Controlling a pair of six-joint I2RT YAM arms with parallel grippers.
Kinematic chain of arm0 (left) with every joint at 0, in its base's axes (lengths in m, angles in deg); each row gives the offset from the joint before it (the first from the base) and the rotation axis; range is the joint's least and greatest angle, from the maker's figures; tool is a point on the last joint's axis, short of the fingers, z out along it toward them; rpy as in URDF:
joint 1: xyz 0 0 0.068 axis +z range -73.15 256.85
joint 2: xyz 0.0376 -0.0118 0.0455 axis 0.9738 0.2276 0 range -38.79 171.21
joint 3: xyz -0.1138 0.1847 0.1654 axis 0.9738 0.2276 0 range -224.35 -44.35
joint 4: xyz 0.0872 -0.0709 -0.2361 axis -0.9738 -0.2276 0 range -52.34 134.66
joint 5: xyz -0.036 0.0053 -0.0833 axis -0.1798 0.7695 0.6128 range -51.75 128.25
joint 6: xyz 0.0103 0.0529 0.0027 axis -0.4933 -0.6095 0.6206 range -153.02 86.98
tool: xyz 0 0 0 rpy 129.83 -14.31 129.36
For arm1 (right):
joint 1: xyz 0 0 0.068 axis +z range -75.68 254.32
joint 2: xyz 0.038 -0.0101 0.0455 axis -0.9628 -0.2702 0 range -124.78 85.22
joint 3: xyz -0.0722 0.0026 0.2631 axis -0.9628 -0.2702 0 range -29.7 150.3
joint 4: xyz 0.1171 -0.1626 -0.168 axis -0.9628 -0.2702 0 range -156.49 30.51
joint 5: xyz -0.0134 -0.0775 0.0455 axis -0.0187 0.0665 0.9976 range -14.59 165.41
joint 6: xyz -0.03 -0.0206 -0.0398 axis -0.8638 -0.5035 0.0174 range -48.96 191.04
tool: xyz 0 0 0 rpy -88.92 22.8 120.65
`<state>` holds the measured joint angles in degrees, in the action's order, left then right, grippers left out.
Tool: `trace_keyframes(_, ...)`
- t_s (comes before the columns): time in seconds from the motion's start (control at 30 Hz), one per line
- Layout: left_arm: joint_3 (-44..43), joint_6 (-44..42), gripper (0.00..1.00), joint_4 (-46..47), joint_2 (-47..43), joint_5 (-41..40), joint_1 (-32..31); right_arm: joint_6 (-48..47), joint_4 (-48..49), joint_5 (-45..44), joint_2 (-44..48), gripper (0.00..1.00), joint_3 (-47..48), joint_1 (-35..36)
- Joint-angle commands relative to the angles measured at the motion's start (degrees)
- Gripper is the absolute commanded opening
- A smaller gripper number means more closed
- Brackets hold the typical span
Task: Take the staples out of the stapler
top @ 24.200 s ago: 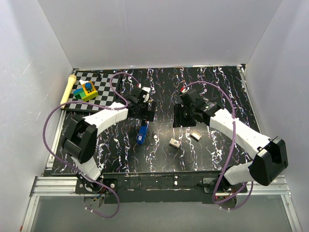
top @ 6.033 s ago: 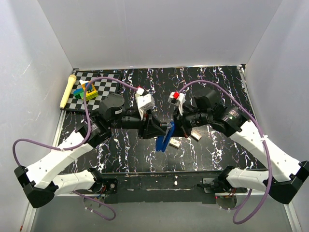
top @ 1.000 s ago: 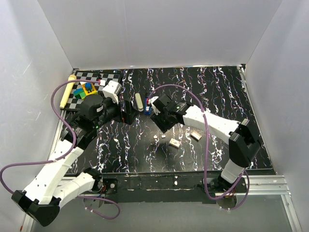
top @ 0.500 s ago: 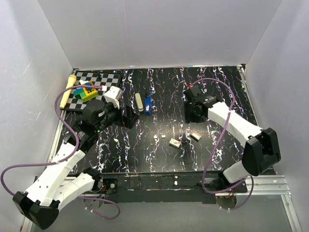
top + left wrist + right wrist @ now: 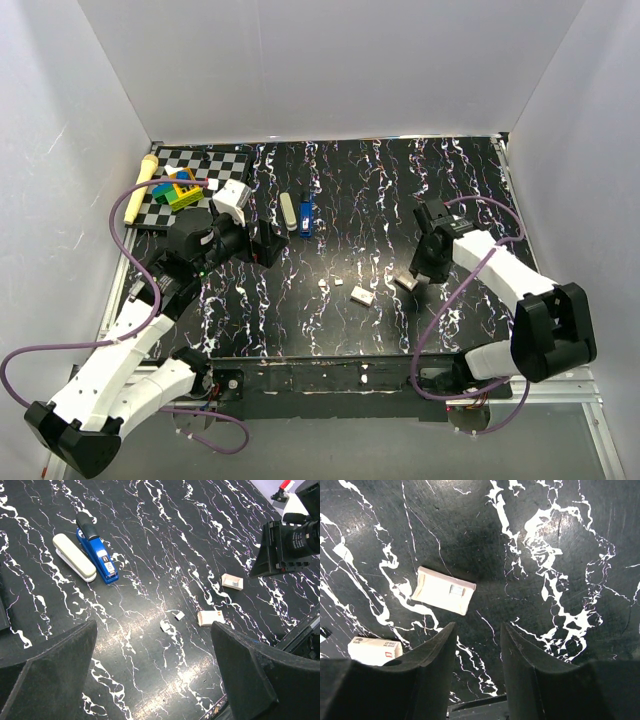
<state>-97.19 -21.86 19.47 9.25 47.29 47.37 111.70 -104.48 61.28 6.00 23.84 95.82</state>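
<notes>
1. The stapler (image 5: 307,214) is lying flat on the black marbled bench (image 5: 350,335), toward the far middle, and neither hand is touching it. In the left wrist view its black end is pointing to about 11 o'clock.
2. A cream bar (image 5: 288,211) is lying just beside the stapler at its 9 o'clock, running parallel to it.
3. The left hand (image 5: 268,243) is hanging near the stapler at its 7 o'clock. Its fingers (image 5: 50,660) are standing wide apart and gripping nothing.
4. The right hand (image 5: 425,268) is hovering well apart from the stapler, at its 4 o'clock. Its fingers (image 5: 427,665) are showing a narrow gap with nothing between them.
5. A pale box (image 5: 404,282) is lying just beside the right hand at its 8 o'clock, and a second box (image 5: 362,295) is sitting near the first at its 8 o'clock.
6. Two white scraps (image 5: 322,285) are lying at 9 o'clock of the second box.
</notes>
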Motion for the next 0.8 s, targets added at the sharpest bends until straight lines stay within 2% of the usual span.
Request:
trace_keyframes(0.0,0.9,0.09,0.98,0.93,-0.74,0.19,-0.06,3.1,0.7,-0.02,2.14,0.47,-1.59,-0.23)
trace_keyframes(0.23,1.16,0.0,0.98,0.84,-0.39,-0.16,-0.06,5.74,3.86,2.35,2.32,0.46,-3.88,-3.3)
trace_keyframes(0.77,1.07,-0.08,0.98,0.93,0.4,-0.07,-0.06,14.44,6.23,3.06,-4.72,0.55,-1.77,-6.82)
